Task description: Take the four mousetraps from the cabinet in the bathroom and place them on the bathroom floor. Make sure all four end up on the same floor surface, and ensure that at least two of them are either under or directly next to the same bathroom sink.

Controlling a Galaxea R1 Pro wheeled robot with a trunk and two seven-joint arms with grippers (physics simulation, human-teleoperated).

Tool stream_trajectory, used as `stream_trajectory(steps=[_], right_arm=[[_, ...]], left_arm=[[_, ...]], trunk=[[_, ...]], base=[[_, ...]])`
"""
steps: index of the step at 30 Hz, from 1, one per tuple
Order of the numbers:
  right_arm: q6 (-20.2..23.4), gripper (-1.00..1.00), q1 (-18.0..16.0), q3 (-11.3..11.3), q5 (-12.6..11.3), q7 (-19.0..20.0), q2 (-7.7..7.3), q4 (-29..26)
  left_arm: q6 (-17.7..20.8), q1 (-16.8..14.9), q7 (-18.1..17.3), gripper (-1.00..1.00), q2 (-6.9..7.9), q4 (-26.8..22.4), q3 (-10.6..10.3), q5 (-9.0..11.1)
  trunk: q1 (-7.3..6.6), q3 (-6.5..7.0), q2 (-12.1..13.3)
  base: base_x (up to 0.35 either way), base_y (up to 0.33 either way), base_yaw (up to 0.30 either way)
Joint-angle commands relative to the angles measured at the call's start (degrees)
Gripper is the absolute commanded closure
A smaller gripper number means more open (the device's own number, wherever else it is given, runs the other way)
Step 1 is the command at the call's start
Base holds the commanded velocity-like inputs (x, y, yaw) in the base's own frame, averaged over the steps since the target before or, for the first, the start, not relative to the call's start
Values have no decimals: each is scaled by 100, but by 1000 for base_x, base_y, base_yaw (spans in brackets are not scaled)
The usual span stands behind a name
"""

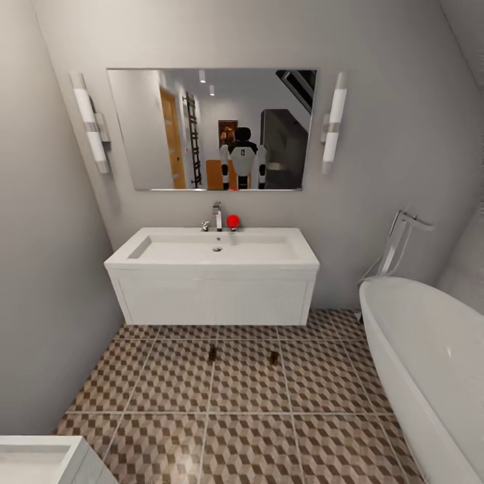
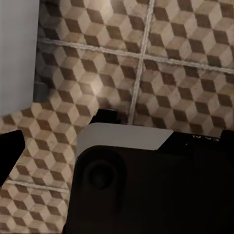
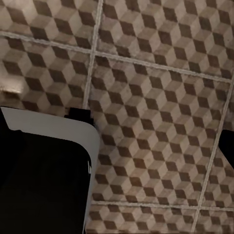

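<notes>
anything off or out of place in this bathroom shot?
Mostly tidy. Two small brown mousetraps lie on the bathroom floor just in front of the sink, which is odd for a bathroom. A red ball-like object sits by the tap. Nothing spilled or broken.

I stand in a home bathroom: a wide white rectangular sink (image 1: pixel 215 250) on a boxy vanity, a wall mirror (image 1: pixel 212 129) between two tube lamps, a white oval bathtub (image 1: pixel 430 363), cube-patterned floor tiles (image 1: pixel 242 417).
</notes>
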Motion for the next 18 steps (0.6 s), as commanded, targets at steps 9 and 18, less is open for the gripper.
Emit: stream_trajectory(steps=[9, 18], right_arm=[[-30, -100, -7, -47, 60, -23, -1, 18], [-30, -100, -7, -47, 68, -23, -1, 18]], left_arm=[[-24, 1, 1, -100, -1, 5, 36, 26], [-22, 2, 1, -100, -6, 5, 36, 24]], trunk=[[-4, -6, -4], [-4, -6, -4]], base=[[-339, 0, 0], [-343, 0, 0]])
